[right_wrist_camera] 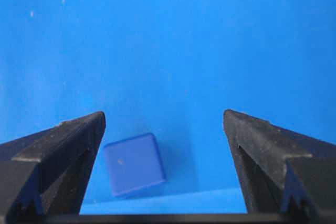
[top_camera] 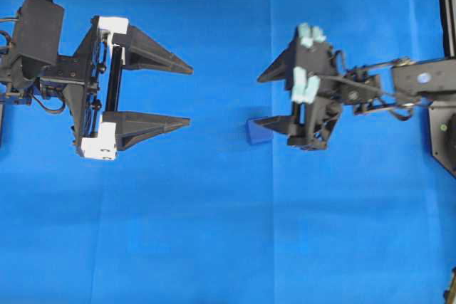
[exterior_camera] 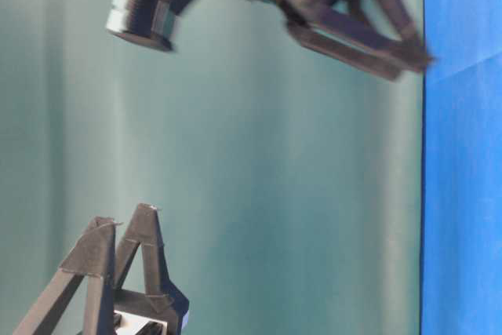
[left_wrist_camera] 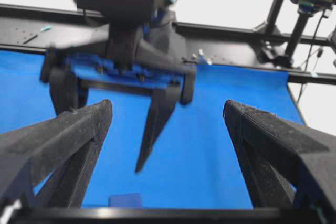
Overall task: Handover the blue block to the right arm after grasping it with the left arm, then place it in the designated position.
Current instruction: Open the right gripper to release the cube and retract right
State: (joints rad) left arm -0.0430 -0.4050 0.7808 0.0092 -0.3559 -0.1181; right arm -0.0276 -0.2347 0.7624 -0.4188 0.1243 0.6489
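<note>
The blue block [right_wrist_camera: 134, 163] lies on the blue cloth, slightly turned, between the fingers of my right gripper [right_wrist_camera: 164, 121]. It sits close to the left-hand finger and far from the other, and nothing grips it. From overhead the block [top_camera: 260, 132] shows at the tip of the lower finger of the open right gripper [top_camera: 256, 101]. My left gripper [top_camera: 190, 95] stands wide open to the left, apart from the block and facing the right gripper. In the left wrist view the block [left_wrist_camera: 125, 200] lies low between my left fingers, under a right-arm finger [left_wrist_camera: 155, 124].
Blue cloth [top_camera: 214, 233] covers the table all round both arms. A black frame and camera stands [left_wrist_camera: 294, 19] rise behind the far edge. At table level the left gripper [exterior_camera: 125, 216] is high, and the blurred right arm [exterior_camera: 353, 33] is low.
</note>
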